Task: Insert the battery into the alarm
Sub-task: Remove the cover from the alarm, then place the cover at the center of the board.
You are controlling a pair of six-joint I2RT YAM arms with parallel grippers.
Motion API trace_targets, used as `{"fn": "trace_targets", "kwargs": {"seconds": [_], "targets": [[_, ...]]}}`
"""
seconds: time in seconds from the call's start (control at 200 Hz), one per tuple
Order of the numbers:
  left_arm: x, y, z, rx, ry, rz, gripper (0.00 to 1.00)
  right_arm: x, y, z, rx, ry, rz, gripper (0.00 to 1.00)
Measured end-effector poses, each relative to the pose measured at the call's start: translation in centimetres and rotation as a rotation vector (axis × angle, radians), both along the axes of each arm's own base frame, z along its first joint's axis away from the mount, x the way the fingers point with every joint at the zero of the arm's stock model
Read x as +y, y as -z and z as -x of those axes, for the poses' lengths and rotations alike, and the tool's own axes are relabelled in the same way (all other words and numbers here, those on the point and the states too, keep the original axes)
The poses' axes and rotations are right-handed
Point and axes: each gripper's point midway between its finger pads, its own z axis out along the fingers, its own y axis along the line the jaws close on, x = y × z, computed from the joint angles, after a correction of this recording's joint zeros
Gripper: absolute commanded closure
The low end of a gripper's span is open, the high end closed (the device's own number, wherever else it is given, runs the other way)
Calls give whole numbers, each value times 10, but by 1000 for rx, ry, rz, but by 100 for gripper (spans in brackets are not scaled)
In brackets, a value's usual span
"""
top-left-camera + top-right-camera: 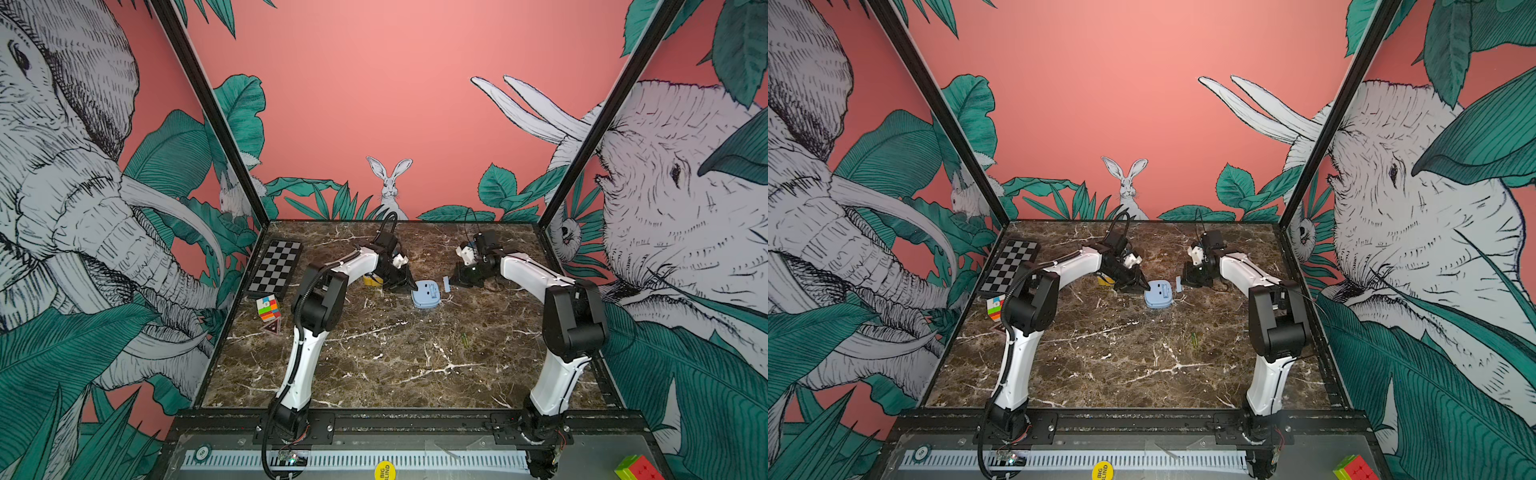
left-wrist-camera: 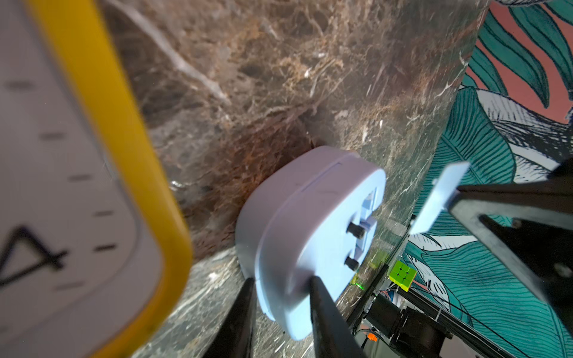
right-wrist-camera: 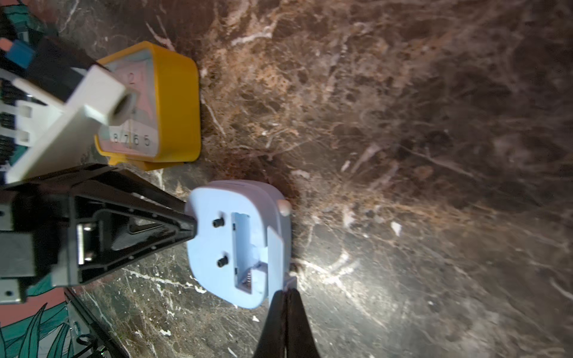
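While clamping the blue alarm (image 3: 207, 245) by its rim in the narrowed left gripper (image 2: 280, 280), hold it flat on the table (image 3: 403, 124). Carry the battery cover (image 2: 440, 195), pinched in the fully closed right gripper (image 3: 286, 291), clear of the open bay (image 3: 245, 248) just beside its tips. Cannot make out the battery.

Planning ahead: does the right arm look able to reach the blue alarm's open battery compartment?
Probably yes: the battery compartment lies uncovered, the left gripper clamps only the blue alarm's opposite edge; the right gripper, pinching the battery cover, is beside it.
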Motion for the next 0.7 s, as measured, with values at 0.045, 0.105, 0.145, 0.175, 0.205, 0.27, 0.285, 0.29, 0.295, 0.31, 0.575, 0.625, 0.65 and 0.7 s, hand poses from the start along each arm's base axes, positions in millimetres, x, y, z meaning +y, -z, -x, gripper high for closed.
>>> {"fn": "trace_targets", "kwargs": {"seconds": [0.045,0.105,0.145,0.175,0.205,0.27,0.285,0.29,0.295,0.31,0.575,0.625,0.65,0.7], "targets": [[0,0,0,0,0,0,70,-7,5,3,19,5,10,100],[0,0,0,0,0,1,70,-15,11,2,30,11,18,100],[0,0,0,-1,1,1,70,-19,16,1,36,10,25,100],[0,0,0,0,1,1,70,-20,20,1,43,8,29,100],[0,0,0,-1,0,1,70,-21,25,1,50,3,35,100],[0,0,0,-2,0,3,69,-22,35,2,67,-4,48,94],[0,0,0,-3,0,3,69,-22,38,2,72,-5,52,94],[0,0,0,-3,1,3,69,-23,38,2,73,-5,53,94],[0,0,0,-3,1,3,69,-23,39,2,75,-6,54,93],[0,0,0,-5,0,4,68,-23,41,2,77,-7,56,92],[-1,2,-1,-31,3,21,61,-35,49,-1,90,-2,144,59],[-1,2,-1,-37,3,25,61,-37,46,-4,79,3,156,58],[-1,1,-1,-41,3,29,60,-39,46,-5,74,5,164,58],[-2,2,-1,-49,4,36,60,-42,41,-4,68,10,179,58]]}}
